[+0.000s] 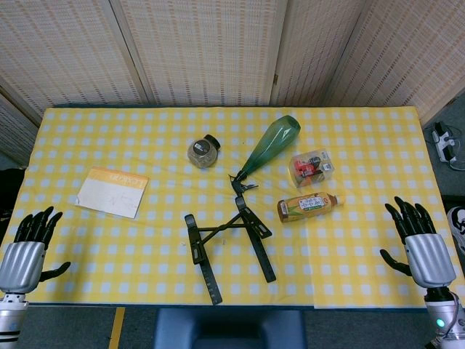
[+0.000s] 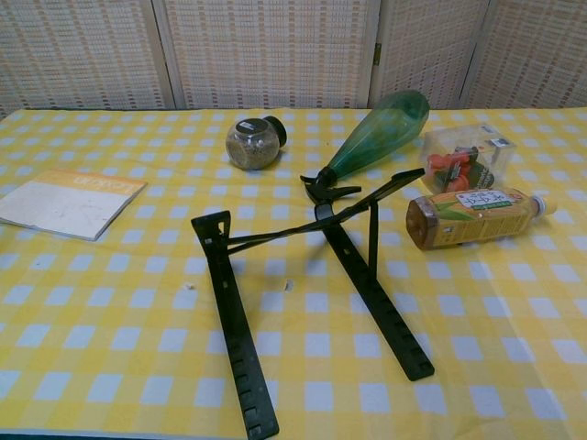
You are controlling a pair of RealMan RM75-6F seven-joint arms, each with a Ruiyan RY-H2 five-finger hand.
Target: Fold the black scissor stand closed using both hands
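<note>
Here the stand (image 1: pixel 248 219) sits unfolded on the table (image 1: pixel 363 189), at the near edge and about midway between the two hands. Its two long black rails splay outward toward the robot, and thin crossbars link them and rise at the far end, as the chest view (image 2: pixel 303 275) shows plainly.

The left hand (image 1: pixel 27 251) hovers at the near left corner, palm down, fingers spread and straight, thumb sticking out toward the stand; it holds nothing. The right hand (image 1: pixel 420 243) mirrors it at the near right corner, fingers apart and extended, thumb pointing inward, also holding nothing. Both hands are well apart from the stand and touch none of the things. Neither hand shows in the chest view.

Beyond the left hand's fingertips, and somewhat inward, a booklet (image 1: pixel 112 191) lies flat. Inward of the right hand's thumb and a little beyond its fingertips, a tea bottle (image 1: pixel 308 206) lies on its side, near the stand's right rail. Farther on from it is a clear box (image 1: pixel 312 166) with red and dark items inside. A green bottle (image 1: pixel 267 147) lies tilted, its neck pointing at the stand's far end and coming very close to it; whether they touch I cannot tell. A small round jar (image 1: pixel 203 152) with a dark lid lies on its side farther back, between the booklet and the green bottle.
</note>
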